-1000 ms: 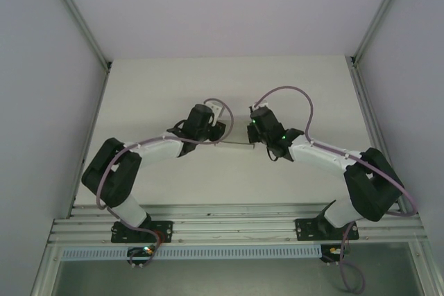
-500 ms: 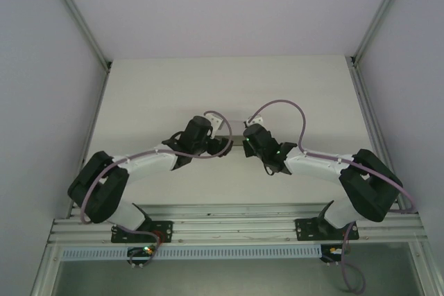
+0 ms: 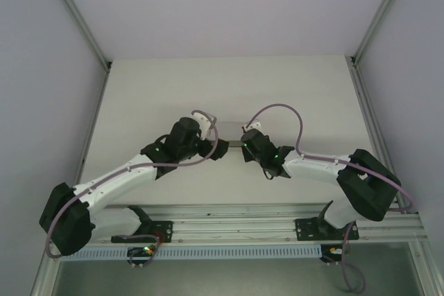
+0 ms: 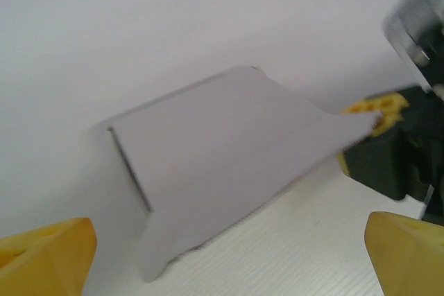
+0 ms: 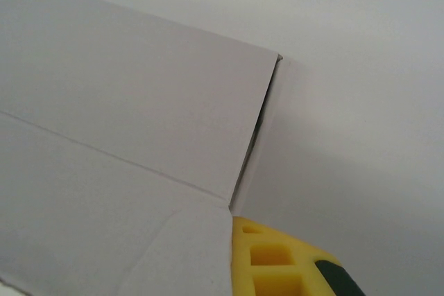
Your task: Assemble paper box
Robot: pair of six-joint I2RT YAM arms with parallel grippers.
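My left pincer stands wide open and holds nothing. Its two yellow fingertips sit in the bottom corners of my left wrist view, well apart, and the nearest corner of the paper box lies just ahead of them, touched by neither. The box is plain white card, folded into shape, with a dark slit along its left end where the lid and the side part. It slants across the view, and its right-hand flap tapers to a point that runs straight into my right pincer, whose jaws are closed tight on that corner (one yellow pad shows against the card, the dark finger body below it). In my right wrist view the same card takes up the left side, a crease running across it and a narrow gap at its far end, with one yellow pad pressed up against its near corner. Below the box is the white counter — I cannot tell whether the box's far edge rests on it or hangs just clear. From above, my two pincers meet nose to nose near the middle of the counter, the left arm stretched low from its base, the right arm bent at the elbow, a purple cable arching over the right wrist — the box between them is too small there to make out beyond a thin line
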